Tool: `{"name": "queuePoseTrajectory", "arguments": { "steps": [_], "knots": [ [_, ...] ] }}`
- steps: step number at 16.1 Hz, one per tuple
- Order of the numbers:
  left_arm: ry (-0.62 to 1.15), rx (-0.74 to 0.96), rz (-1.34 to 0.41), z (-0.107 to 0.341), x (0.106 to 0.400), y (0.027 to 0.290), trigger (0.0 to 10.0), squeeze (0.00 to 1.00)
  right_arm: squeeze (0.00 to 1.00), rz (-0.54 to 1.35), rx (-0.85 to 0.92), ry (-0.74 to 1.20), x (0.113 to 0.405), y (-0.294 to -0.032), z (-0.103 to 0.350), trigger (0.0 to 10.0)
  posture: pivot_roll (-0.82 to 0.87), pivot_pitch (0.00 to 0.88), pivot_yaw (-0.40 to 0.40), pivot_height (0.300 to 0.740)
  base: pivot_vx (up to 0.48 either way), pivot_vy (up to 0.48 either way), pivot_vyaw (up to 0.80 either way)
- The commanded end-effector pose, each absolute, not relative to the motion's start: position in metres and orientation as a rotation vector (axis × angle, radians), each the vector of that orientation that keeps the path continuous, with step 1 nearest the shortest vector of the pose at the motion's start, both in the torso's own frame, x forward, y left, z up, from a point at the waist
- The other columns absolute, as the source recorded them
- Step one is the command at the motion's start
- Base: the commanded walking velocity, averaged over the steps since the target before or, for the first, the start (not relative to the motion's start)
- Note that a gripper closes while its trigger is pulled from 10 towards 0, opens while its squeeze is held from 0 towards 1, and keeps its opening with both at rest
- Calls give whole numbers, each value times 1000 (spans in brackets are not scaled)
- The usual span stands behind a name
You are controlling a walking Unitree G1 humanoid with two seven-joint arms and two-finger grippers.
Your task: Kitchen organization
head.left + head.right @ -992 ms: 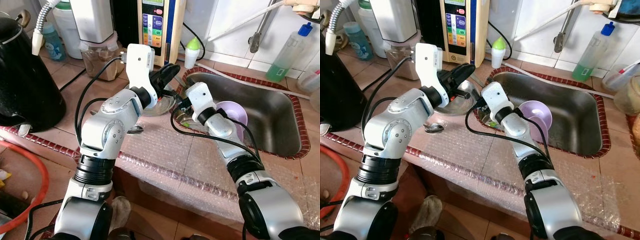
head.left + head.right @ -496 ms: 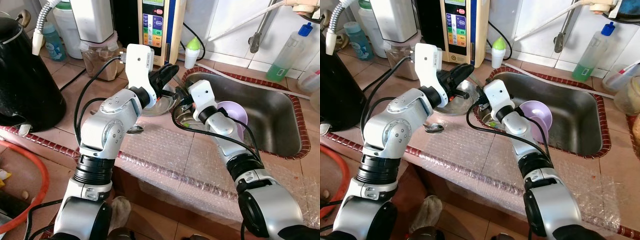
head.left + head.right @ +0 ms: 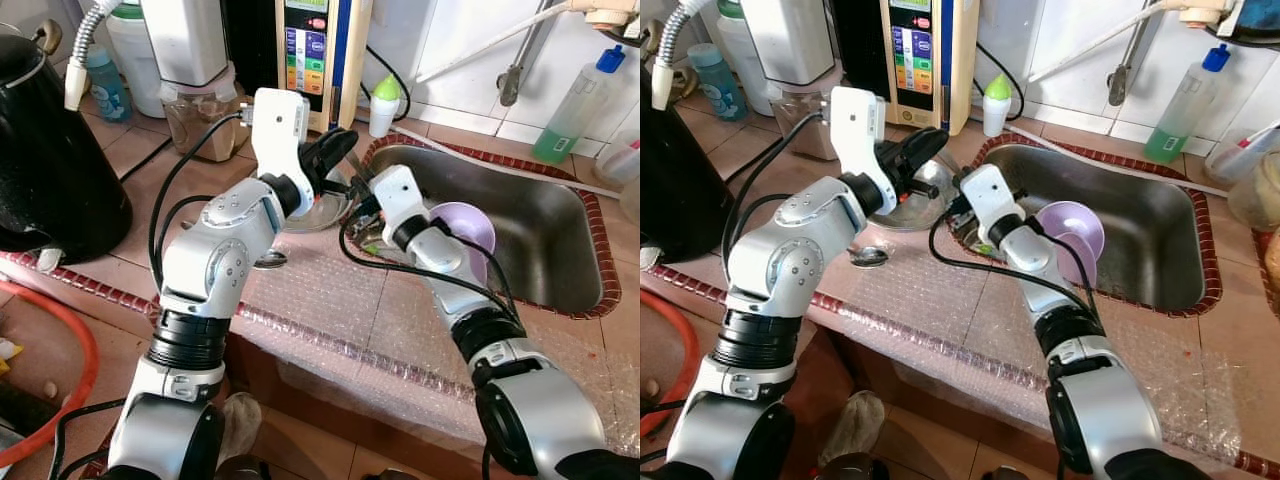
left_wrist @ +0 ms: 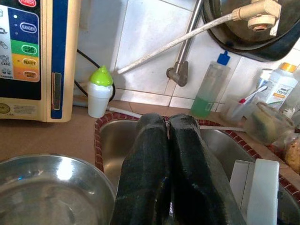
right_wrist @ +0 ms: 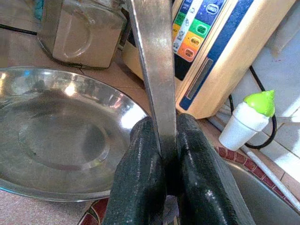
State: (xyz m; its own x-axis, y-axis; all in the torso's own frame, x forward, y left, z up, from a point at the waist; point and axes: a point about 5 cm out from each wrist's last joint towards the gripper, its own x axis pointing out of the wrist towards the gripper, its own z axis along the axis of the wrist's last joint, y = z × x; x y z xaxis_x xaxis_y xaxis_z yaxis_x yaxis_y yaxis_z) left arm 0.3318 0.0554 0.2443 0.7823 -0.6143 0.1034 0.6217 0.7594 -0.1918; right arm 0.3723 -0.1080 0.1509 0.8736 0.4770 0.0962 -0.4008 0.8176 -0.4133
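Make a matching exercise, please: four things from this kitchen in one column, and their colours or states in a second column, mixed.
Things:
1. right tool
2. left tool
3. cup
4. small bottle

States:
A. light purple, in the sink
B. shut, holding nothing
C. white with a green cap
D. shut on a flat metal utensil

Pairs: 1-D, 2-B, 3-A, 4-C

A flat metal utensil handle (image 5: 154,70), dull silver and straight, stands clamped between the two black fingers of the right end effector (image 5: 161,154), rising above a shallow steel plate (image 5: 56,136). The steel plate is round and shiny and lies flat on the counter (image 3: 130,160) just beside the sink's (image 3: 540,230) left rim. A lilac plastic bowl (image 3: 462,228) sits tilted inside the sink, and a small steel spoon (image 3: 868,257) lies on the counter near the plate.
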Motion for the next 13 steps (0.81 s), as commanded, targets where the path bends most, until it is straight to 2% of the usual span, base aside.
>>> {"name": "queuePoseTrajectory", "arguments": {
  "steps": [1, 3, 5, 6, 11, 13],
  "knots": [
    [-34, -202, -663, 242, 332, 59, 78, 0, 0, 417, -363, -207, 378, -118, 160, 0, 47, 0, -3, 740, 0, 0, 0],
    [-22, -186, -658, 237, 332, 61, 1843, 0, 0, 414, -362, -207, 378, -118, 160, 0, 49, 0, -2, 740, 0, 0, 0],
    [-21, -182, -659, 237, 332, 61, 2157, 0, 0, 413, -363, -206, 378, -118, 160, 0, 49, 0, -2, 740, 0, 0, 0],
    [-13, -194, -692, 236, 330, 58, 10000, 1000, 0, 409, -366, -198, 379, -119, 159, 0, 51, 0, -4, 740, 0, 0, 0],
    [21, -174, -699, 225, 325, 66, 10000, 1000, 0, 348, -385, -151, 385, -138, 161, 0, 57, 0, -4, 740, 0, 0, 0],
    [3, -140, -659, 221, 324, 78, 10000, 1000, 0, 299, -371, -106, 388, -151, 159, 0, 67, 0, -4, 740, 0, 0, 0]
  ]
}}
